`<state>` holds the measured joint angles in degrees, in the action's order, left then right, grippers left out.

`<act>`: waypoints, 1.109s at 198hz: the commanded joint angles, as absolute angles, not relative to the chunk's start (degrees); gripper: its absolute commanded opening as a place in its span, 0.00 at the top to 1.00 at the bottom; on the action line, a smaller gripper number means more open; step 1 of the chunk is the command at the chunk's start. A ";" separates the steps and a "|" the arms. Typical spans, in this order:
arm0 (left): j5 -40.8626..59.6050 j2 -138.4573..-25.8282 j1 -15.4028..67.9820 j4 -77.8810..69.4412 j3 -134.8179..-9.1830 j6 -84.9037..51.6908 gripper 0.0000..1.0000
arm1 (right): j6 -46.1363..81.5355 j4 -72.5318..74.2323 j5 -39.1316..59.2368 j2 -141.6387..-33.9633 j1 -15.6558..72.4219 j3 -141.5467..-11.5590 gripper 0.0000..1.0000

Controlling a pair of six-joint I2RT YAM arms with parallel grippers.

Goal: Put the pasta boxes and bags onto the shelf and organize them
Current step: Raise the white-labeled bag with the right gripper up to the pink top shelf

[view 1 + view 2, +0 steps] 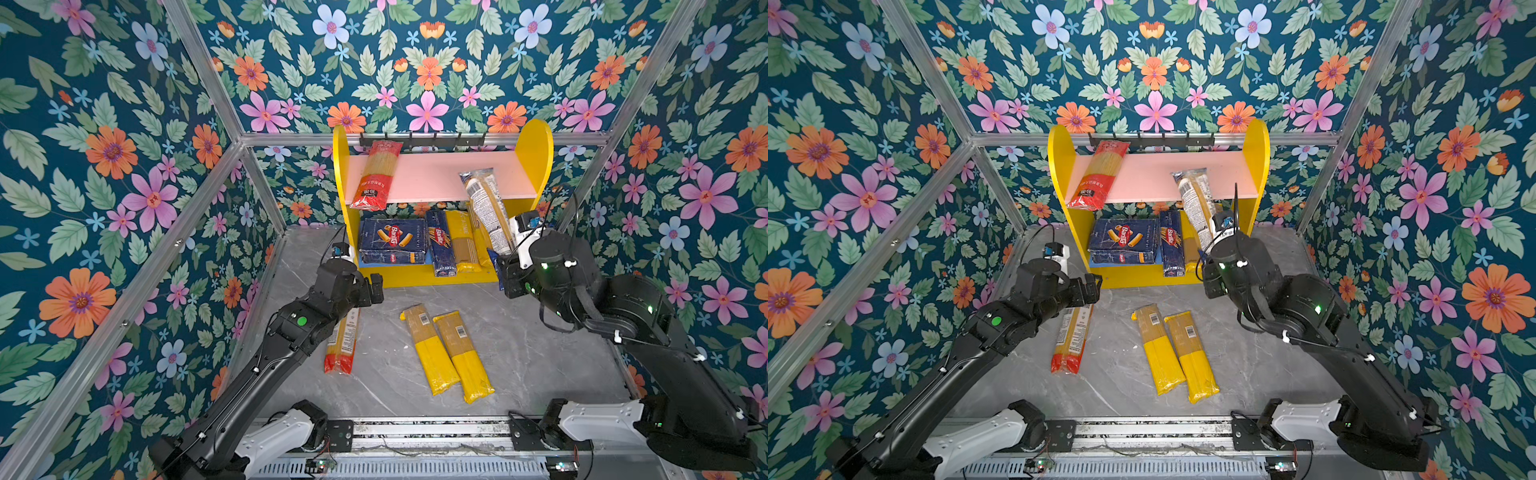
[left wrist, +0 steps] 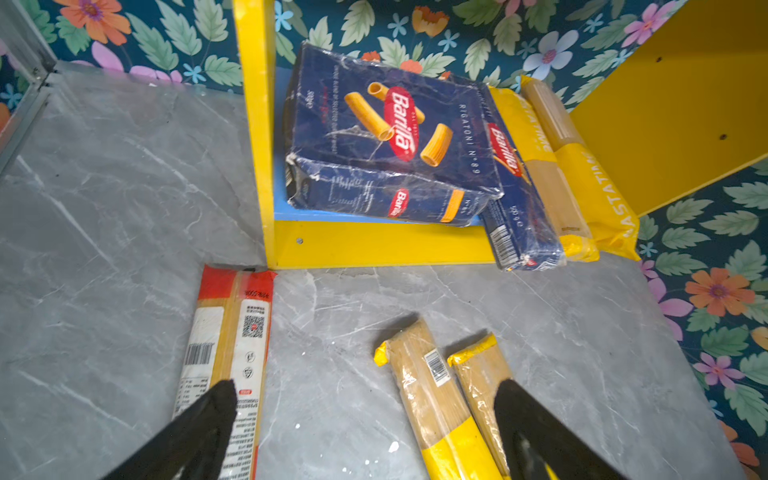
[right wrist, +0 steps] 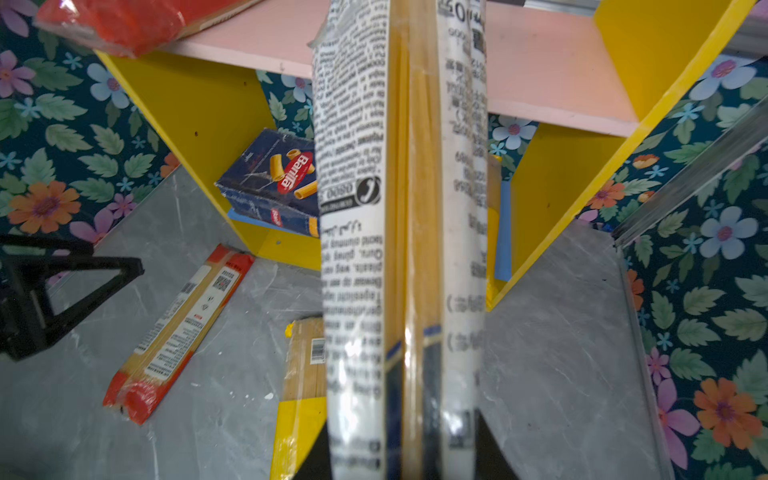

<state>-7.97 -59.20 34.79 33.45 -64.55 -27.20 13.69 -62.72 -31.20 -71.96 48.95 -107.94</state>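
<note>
Right gripper (image 3: 405, 453) clamps the clear bag (image 1: 486, 208); lift its low end, then slide it flat onto the pink board (image 1: 436, 174) at 3 o'clock. Left gripper (image 2: 365, 415) hangs open, empty

The yellow-sided shelf (image 1: 536, 141) carries a red-ended bag (image 1: 376, 174) at the left end of its pink board, overhanging the front edge. On its blue board the rigatoni box (image 1: 392, 245) lies flat at the left. The spaghetti box (image 1: 439, 245) is just beside it, then the PASTATIME bags (image 1: 463, 241). My right pincer (image 3: 403, 461) grips the clear bag (image 1: 486, 208), tilted, its far end over the pink board's right part. On the bench lie a second red-ended bag (image 1: 343, 340) near the shelf's left foot and two yellow bags (image 1: 430, 349) side by side mid-bench.
</note>
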 commanded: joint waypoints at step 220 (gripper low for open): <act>-22.70 -77.82 53.88 29.97 -79.57 -20.11 0.00 | -2.48 -58.88 -9.88 -115.06 12.92 -158.62 0.80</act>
<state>-21.87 -77.01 53.91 30.87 -78.32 -20.82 -1.85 -65.67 -10.68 -114.52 13.17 -158.52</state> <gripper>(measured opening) 0.996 0.291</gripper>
